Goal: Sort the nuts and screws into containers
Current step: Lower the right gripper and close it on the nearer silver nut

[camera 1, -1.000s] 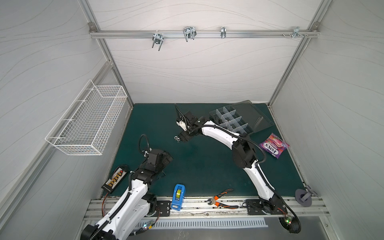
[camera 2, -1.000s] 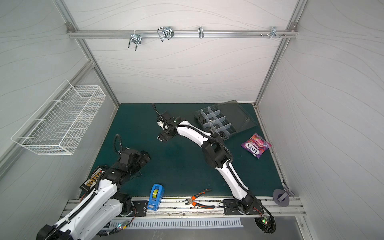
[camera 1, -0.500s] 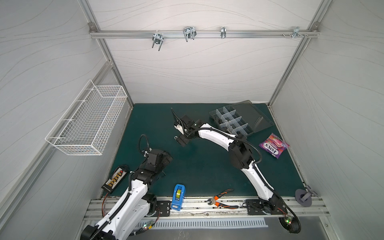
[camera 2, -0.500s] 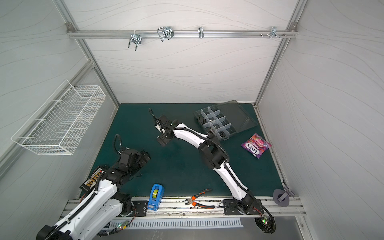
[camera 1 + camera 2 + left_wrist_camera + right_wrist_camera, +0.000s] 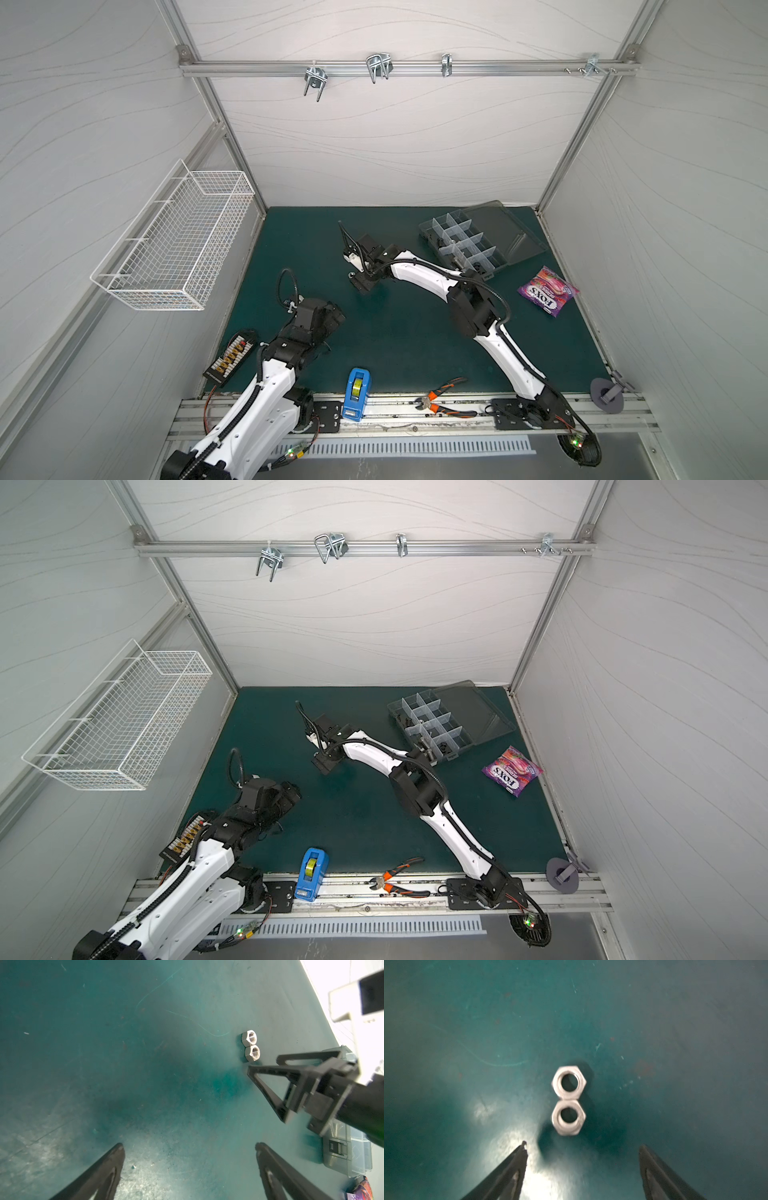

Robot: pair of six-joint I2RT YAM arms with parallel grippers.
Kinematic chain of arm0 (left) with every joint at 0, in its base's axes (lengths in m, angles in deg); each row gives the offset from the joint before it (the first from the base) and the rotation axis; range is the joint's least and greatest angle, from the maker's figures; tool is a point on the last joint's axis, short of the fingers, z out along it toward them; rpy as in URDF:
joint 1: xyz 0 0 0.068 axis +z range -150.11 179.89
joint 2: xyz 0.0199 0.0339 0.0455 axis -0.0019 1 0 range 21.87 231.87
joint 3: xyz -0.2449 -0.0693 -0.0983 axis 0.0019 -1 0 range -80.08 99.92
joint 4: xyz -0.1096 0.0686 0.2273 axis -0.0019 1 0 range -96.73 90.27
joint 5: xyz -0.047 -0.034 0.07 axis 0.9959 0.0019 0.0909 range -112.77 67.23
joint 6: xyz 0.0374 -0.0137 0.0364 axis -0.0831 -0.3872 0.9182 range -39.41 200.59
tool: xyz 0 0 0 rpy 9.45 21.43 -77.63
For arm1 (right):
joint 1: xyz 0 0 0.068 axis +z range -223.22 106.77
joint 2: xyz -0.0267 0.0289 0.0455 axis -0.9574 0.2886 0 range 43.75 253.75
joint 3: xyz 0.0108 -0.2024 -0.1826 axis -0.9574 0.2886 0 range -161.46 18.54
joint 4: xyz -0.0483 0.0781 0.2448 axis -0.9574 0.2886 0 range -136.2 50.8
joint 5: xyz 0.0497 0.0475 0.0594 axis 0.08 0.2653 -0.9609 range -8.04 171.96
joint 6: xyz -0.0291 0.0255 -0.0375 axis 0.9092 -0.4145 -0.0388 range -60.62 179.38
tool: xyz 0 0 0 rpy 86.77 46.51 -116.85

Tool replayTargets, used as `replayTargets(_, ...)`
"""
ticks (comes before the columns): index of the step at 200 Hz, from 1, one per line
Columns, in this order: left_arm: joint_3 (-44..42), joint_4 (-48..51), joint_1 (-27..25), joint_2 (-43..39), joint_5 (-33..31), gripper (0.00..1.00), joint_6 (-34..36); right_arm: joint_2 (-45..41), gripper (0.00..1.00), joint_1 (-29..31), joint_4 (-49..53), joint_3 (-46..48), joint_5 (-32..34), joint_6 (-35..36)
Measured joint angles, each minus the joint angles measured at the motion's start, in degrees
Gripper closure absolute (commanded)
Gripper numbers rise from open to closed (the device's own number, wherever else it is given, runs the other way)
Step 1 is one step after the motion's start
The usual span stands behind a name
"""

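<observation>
Two silver nuts lie flat and touching on the green mat; the left wrist view shows them too. My right gripper hangs open just short of the nearer nut, nothing between its fingers. In both top views it is low over the mat's middle-left. The containers are compartments of the grey organizer box at the back right, lid open. Small dark and silver pieces lie in them; screws cannot be told apart there. My left gripper is open and empty over bare mat.
A white wire basket hangs on the left wall. A candy bag lies right of the box. Along the front edge are a blue tape dispenser, orange-handled pliers, a black connector board and a grey disc.
My right gripper has come a little forward and down toward the two nuts, and its jaws have narrowed slightly. The left arm has not moved.
</observation>
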Motion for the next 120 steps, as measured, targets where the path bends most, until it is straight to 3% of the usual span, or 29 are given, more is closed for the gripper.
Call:
replayTargets(72, 0.00, 0.83, 0.00, -0.02, 0.00, 0.01, 0.17, 2.40, 0.39, 0.02, -0.92, -3.37, -0.81, 0.00)
replayTargets(120, 0.00, 0.83, 0.00, -0.02, 0.00, 0.01, 0.17, 4.11, 0.44, 0.04, -1.18, -5.25, -1.55, 0.04)
